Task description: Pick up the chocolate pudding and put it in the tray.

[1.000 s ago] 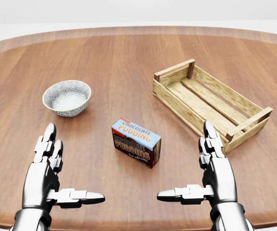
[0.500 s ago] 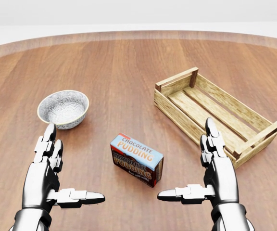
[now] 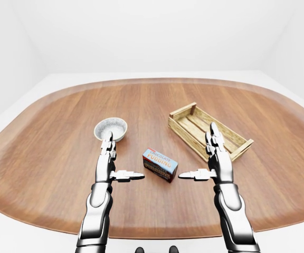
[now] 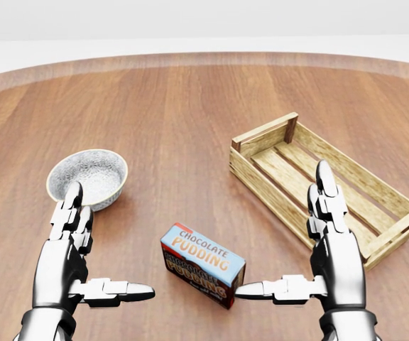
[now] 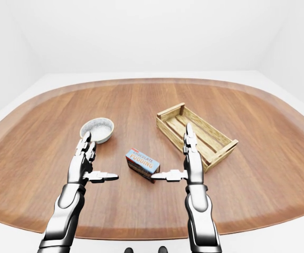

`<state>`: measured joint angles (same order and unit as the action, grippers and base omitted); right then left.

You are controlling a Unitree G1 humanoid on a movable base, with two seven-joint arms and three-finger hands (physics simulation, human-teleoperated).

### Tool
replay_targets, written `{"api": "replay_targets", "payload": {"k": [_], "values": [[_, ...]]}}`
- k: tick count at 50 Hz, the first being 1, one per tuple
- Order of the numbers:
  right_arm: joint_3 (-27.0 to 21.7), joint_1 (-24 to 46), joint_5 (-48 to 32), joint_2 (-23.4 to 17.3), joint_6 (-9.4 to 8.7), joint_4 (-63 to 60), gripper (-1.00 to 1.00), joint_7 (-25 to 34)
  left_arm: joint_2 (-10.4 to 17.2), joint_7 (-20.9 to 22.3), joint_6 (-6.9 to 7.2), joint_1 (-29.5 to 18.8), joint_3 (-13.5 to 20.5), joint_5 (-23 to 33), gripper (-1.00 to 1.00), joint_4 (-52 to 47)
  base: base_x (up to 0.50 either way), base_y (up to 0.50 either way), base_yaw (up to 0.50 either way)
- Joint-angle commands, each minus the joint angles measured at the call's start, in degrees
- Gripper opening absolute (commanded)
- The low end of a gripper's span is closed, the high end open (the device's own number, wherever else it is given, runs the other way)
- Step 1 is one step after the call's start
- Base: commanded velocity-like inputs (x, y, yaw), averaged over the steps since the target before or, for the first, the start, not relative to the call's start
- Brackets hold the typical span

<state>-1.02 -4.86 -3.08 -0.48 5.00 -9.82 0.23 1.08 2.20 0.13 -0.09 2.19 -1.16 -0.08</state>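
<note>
The chocolate pudding [image 4: 203, 264], a blue and brown box, lies flat on the wooden table [image 4: 183, 106] at the lower middle of the head view. The slatted wooden tray [image 4: 265, 186] stands up and to the right of it and holds nothing. My left hand [image 4: 112, 239] is open to the left of the box, its thumb pointing at it with a gap between. On the box's right my right hand [image 4: 281, 229] is open too. Its thumb tip almost reaches the box's right corner, and its fingers [image 4: 325, 202] stand in front of the tray's near wall.
A speckled grey bowl [image 4: 87, 177] sits just above my left hand's fingers. The big oval table's near edge [image 3: 157, 232] runs below my forearms in the left-eye view. White floor and walls surround the table.
The whole picture has slid downward as the camera moved closer, so the box now lies between my hands. My right hand has risen slightly and shifted right, toward the tray.
</note>
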Motion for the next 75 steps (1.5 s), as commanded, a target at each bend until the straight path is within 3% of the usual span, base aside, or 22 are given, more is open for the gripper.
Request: {"api": "replay_targets", "payload": {"k": [1,23,32,43,44,45,48,50,54,65,75], "values": [[0.2,-0.8,-1.0,0.1,0.0,-1.3,1.0,-0.3,0.0,0.5,-0.38,-0.1,0.2,-0.7,1.0,0.2,0.2,0.0,0.0],[0.4,-1.1,-0.6,0.1,0.0,-1.9,1.0,0.3,-0.1,0.7,-0.39,0.6,0.1,-1.1,1.0,-1.4,0.13,0.0,0.0],[0.3,-0.9,-0.4,0.1,0.0,-1.4,1.0,0.3,-0.1,0.7,-1.89,0.6,0.2,-1.2,1.0,-0.6,0.0,0.0,0.0],[0.3,-0.7,-0.4,0.1,0.0,-1.3,1.0,0.3,-0.1,0.6,-1.68,0.5,0.2,-1.3,1.0,-0.8,0.0,0.0,0.0],[0.4,-0.8,-0.4,0.1,0.0,-1.3,1.0,0.3,-0.1,0.5,-1.78,0.5,0.2,-1.3,1.0,-0.7,0.0,0.0,0.0],[0.4,-0.8,-0.4,0.1,0.0,-1.5,1.0,0.3,0.0,-0.1,-2.86,0.4,0.1,-0.1,1.0,-0.3,0.0,0.0,0.0],[0.4,-0.8,-0.5,0.1,0.0,-1.7,1.0,0.3,-0.1,0.0,-2.65,0.4,0.0,-0.4,1.0,0.0,0.0,0.0,0.0],[0.5,-1.1,-0.3,0.2,0.0,-1.9,1.0,0.4,-0.2,-0.6,-3.87,0.5,-0.2,0.6,1.0,0.9,0.0,0.0,0.0],[1.1,-1.6,-0.6,0.3,0.0,-3.3,1.0,0.5,-0.1,-0.7,-2.97,0.5,-0.1,0.6,1.0,0.1,0.0,0.0,0.0],[2.2,-1.0,-2.4,0.3,0.0,0.3,1.0,0.3,-0.1,-0.8,-3.4,0.1,0.0,0.7,1.0,1.1,0.0,0.0,0.0],[3.8,-1.0,-5.4,0.3,0.0,5.8,1.0,0.1,-0.1,-0.9,-2.63,0.2,0.0,0.5,1.0,0.4,0.0,0.0,0.0]]}}
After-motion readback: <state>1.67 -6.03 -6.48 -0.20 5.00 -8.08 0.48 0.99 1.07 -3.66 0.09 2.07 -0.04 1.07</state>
